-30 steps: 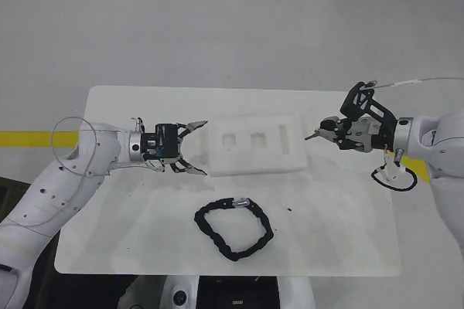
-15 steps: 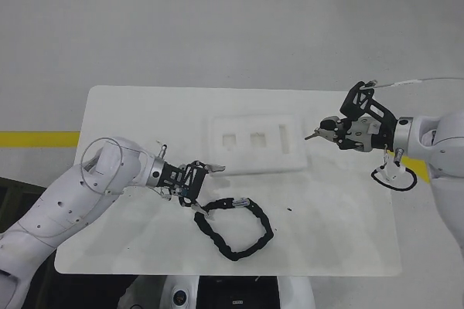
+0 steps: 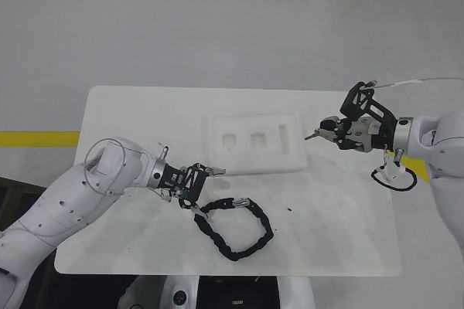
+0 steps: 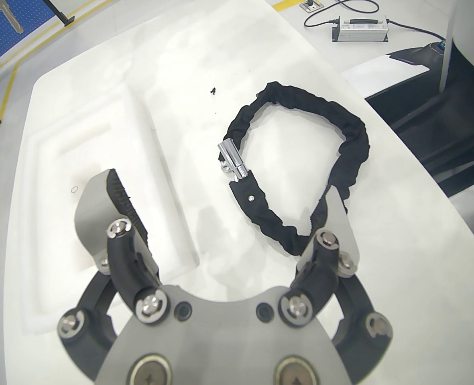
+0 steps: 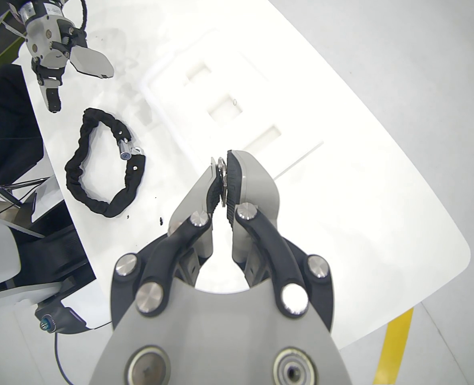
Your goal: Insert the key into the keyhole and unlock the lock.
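Nearest the robot, the black sleeved chain lock (image 3: 233, 228) lies looped on the surface (image 3: 348, 232), its silver lock cylinder (image 3: 240, 204) on the far side. The left end effector (image 3: 207, 188) hovers just beside that cylinder, spread wide and empty. Beyond sits the white foam tray (image 3: 294, 158). Past the tray's right end, the right end effector (image 3: 322, 132) pinches the key (image 3: 312, 135), well apart from the lock. Securing the cylinder seems the step in hand: the wide one should close on it and steady it.

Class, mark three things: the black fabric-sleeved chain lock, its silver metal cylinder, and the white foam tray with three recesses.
Black fabric-sleeved chain lock (image 3: 267, 225), top view, on the fabric sleeve.
Silver metal cylinder (image 4: 232, 161), left wrist view, mid-barrel.
White foam tray (image 3: 295, 158), top view, bare corner beside the recesses.
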Action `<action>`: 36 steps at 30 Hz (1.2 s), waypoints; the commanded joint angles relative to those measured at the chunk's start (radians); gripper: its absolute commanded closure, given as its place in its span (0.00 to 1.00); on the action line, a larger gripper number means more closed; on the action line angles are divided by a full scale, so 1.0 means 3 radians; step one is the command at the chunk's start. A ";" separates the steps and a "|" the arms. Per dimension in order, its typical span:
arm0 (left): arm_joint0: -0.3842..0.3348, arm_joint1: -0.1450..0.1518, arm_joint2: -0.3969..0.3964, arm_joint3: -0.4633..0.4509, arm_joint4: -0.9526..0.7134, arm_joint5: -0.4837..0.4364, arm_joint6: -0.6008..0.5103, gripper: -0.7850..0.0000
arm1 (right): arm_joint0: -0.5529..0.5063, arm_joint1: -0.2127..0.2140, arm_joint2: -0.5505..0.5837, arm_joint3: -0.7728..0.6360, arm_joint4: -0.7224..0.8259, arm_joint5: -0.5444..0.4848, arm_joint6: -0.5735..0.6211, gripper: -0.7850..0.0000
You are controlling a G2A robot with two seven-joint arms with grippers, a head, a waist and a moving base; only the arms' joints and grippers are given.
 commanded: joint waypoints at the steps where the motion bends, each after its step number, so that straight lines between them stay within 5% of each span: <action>1: 0.0000 0.0000 0.0000 0.0000 0.0000 0.0000 0.0000 0.00 | 0.0000 0.0000 0.0000 0.0000 0.0000 0.0000 0.0000 1.00; 8: 0.0138 -0.0001 -0.0081 0.0077 -0.0346 0.0011 -0.0260 0.00 | 0.0000 0.0000 0.0000 0.0000 0.0000 0.0000 0.0000 1.00; 17: 0.0371 -0.0023 -0.0079 -0.0255 -0.1052 0.0008 -0.0979 0.00 | 0.0000 0.0000 0.0000 0.0000 0.0000 0.0000 0.0000 1.00; 22: 0.0547 -0.0038 -0.0109 -0.0485 -0.1360 0.0250 -0.1474 0.00 | 0.0000 0.0000 0.0000 0.0000 0.0000 0.0000 0.0000 1.00; 36: 0.0668 -0.0122 -0.0083 -0.0652 -0.1495 0.0444 -0.2450 0.00 | 0.0000 0.0000 0.0000 0.0000 0.0000 0.0000 0.0000 1.00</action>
